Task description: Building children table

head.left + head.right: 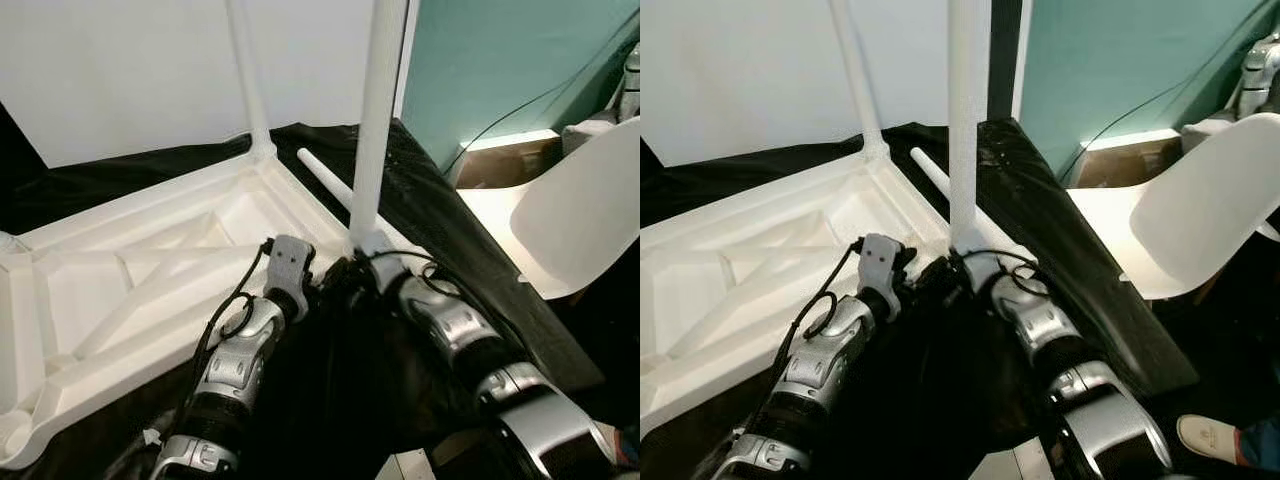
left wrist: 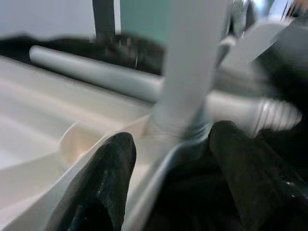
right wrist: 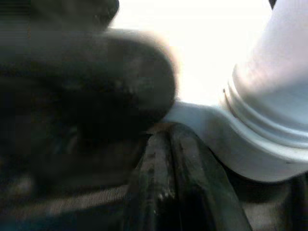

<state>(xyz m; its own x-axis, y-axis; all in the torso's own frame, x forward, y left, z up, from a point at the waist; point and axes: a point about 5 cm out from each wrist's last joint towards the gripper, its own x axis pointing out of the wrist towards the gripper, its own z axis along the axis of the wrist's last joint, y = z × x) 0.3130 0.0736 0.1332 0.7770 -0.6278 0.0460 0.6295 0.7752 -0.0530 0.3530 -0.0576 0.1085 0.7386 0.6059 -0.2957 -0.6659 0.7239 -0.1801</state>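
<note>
White plastic tabletop (image 1: 150, 270) upside down on black cloth, two legs (image 1: 378, 120) upright in corners, third leg (image 1: 325, 180) lying beside its edge
</note>
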